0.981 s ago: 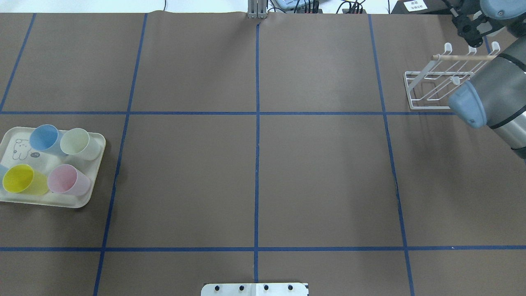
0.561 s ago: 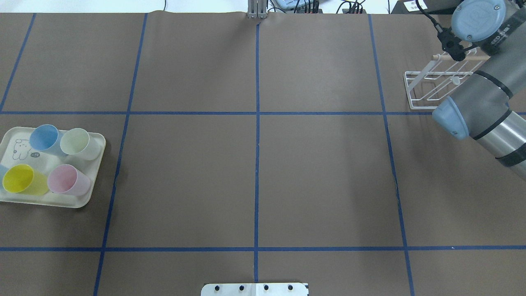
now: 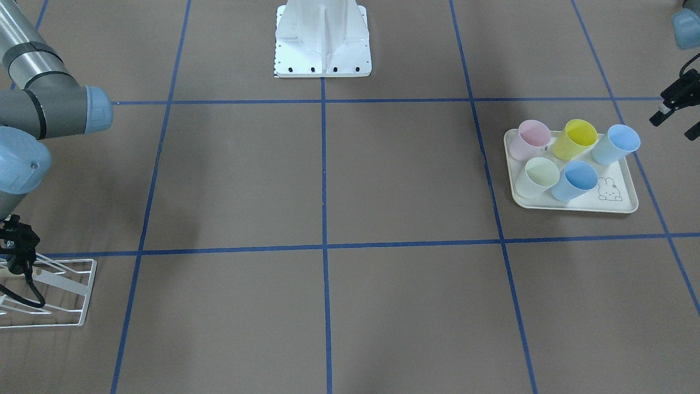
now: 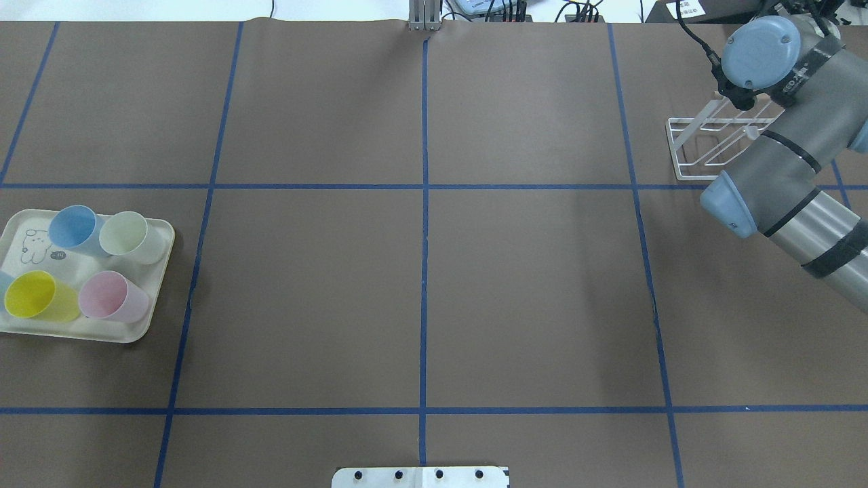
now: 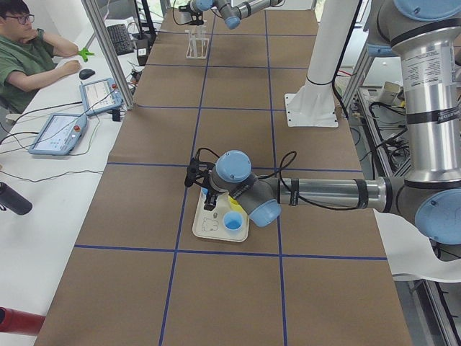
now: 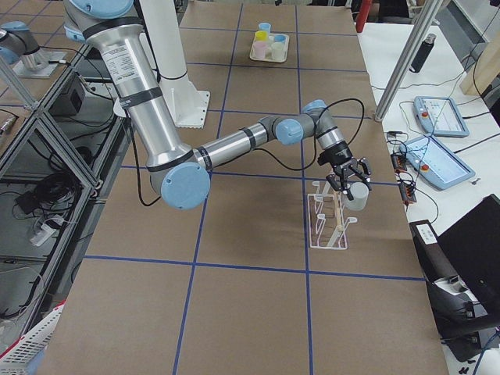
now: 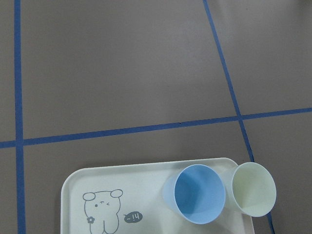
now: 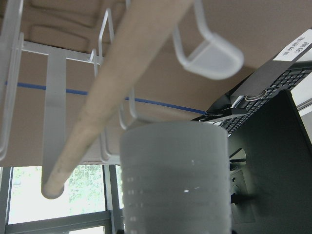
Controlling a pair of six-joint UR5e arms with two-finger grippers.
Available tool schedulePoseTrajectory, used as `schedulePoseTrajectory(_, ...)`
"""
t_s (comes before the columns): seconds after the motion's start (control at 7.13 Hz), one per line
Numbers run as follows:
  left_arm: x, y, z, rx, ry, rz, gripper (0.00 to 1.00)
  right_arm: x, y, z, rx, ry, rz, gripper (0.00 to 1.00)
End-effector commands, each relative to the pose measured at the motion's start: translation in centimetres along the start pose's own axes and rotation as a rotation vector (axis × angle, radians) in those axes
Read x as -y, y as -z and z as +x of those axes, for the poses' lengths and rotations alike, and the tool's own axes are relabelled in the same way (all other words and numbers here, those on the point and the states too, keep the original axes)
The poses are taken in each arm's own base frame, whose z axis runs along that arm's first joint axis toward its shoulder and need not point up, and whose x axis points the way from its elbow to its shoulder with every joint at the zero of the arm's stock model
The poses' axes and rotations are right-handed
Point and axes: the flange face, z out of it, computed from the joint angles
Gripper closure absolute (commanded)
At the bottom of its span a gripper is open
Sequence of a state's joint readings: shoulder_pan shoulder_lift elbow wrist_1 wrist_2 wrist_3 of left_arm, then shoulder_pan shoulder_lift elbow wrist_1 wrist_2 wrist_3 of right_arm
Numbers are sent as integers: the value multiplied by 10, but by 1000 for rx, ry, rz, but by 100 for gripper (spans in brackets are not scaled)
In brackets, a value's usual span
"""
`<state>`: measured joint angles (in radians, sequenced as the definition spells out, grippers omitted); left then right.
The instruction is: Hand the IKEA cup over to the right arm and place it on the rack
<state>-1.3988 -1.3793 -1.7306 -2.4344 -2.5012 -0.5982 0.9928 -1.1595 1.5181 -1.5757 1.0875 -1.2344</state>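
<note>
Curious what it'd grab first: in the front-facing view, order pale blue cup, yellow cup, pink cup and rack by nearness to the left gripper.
From the left gripper:
1. Pale blue cup, tray corner beside it.
2. Yellow cup, mid-row.
3. Pink cup, row's far end.
4. Rack, table's other end.

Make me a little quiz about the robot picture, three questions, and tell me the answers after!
1. True or false: the tray holds three cups.
2. What is in the right gripper? A: a yellow cup. B: a white cup. C: nothing.
3. Fill in the gap: the gripper that hangs next to the tray belongs to the robot's ____ arm.

Key
1. False. The tray holds five cups.
2. B.
3. Left. It is the left gripper, and it is empty.
</note>
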Motion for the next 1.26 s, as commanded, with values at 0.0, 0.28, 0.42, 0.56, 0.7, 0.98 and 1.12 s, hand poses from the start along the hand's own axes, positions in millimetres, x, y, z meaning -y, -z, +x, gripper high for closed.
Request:
schedulePoseTrajectory(0.0, 1, 0, 0, -1, 1, 0, 0, 9, -1, -2, -6, -7, -1, 75)
schedulePoseTrajectory(0.28, 1, -1, 1, -1, 4, 1, 0, 12, -3, -8, -9, -9, -24, 73)
schedulePoseTrajectory(0.42, 1, -1, 1, -1, 5, 1, 0, 13, -5, -10, -8, -9, -33, 72)
schedulePoseTrajectory(0.56, 1, -1, 1, -2, 7, 0, 0, 21, -3, -13, -11, -17, -33, 71)
schedulePoseTrajectory(0.7, 1, -1, 1, -1, 8, -1, 0, 25, -2, -14, -13, -19, -32, 71)
schedulePoseTrajectory(0.98, 2, -1, 1, -1, 7, 1, 0, 33, -7, -23, -3, -13, -34, 69)
schedulePoseTrajectory(1.12, 2, -1, 0, 0, 8, 0, 0, 40, -8, -26, -7, -18, -50, 64)
